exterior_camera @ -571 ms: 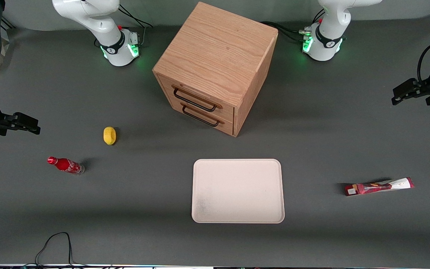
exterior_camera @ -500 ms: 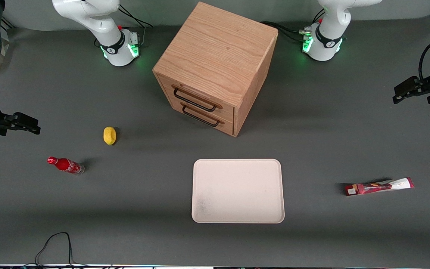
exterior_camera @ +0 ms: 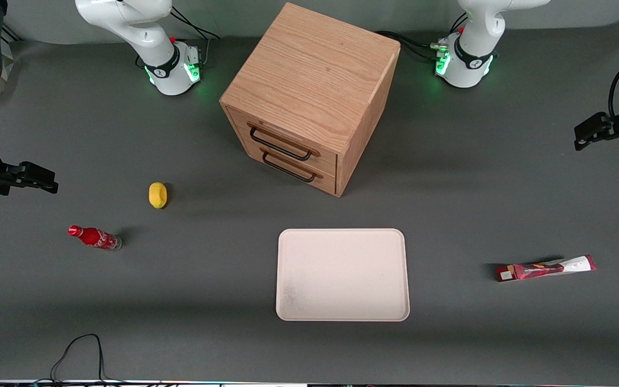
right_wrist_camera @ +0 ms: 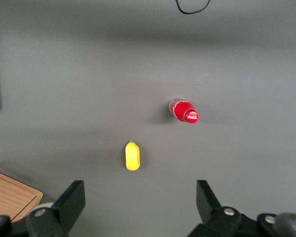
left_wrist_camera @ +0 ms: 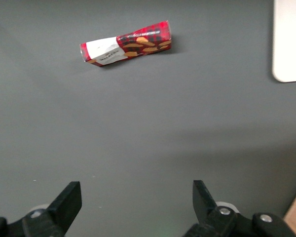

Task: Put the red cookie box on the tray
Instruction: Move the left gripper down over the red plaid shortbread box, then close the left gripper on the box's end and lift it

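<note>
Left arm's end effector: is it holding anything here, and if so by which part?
Nothing is held. The end effector is open and empty, up off the table at the working arm's end, while the red cookie box lies untouched on the table.

One long slim red cookie box [exterior_camera: 546,268] with white end panel. One flat cream-white rectangular tray [exterior_camera: 342,274]. One oak-grained wooden cabinet [exterior_camera: 311,95]; two drawers, two dark wire handles. One small yellow lemon-shaped object [exterior_camera: 157,194]. One small red soda bottle [exterior_camera: 94,237]. One black cable [exterior_camera: 80,352]. One left gripper [left_wrist_camera: 135,197], fingers spread, raised at working arm's end.
</note>
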Robot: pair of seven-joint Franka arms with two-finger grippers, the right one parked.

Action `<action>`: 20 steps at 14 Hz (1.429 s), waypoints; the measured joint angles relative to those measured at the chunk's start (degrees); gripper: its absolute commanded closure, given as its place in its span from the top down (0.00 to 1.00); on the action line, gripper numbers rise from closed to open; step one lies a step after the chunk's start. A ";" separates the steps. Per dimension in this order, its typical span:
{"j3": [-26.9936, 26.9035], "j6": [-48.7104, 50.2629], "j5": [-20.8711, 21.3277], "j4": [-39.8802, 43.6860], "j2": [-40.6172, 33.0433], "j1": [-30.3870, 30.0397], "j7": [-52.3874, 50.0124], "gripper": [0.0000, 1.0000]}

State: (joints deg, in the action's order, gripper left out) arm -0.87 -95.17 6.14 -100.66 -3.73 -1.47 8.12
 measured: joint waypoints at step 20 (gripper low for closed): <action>-3.79 -28.96 -5.92 16.44 41.18 -3.73 72.79 0.97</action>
State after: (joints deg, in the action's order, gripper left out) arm -4.66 -124.13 0.22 -84.22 37.45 -5.20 80.91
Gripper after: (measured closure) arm 0.018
